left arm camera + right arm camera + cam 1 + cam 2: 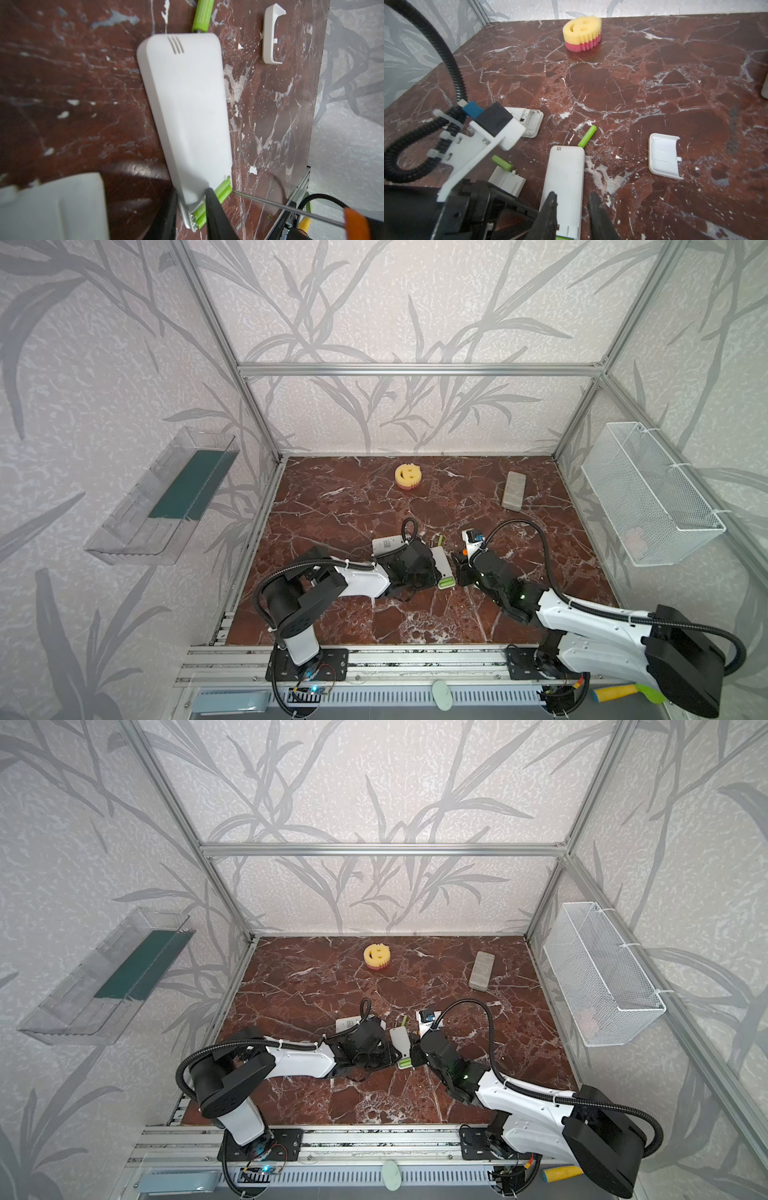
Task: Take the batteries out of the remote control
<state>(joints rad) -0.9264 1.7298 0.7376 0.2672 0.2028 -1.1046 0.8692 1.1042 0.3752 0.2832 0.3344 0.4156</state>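
Here we see two lime-green batteries [216, 199] seated in the open end of the white remote [187, 116], which lies back-up on the marble surface [332, 506]. Another battery [587, 136] lies loose at the remote's far end. Our left hand [192, 209] straddles the battery end, slightly parted. Our right hand [572, 216] grips a screwdriver [291, 208], tip at the batteries.

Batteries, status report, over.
Left gripper astride remote battery end. Right gripper holds screwdriver, tip at two seated batteries. Two loose batteries nearby.
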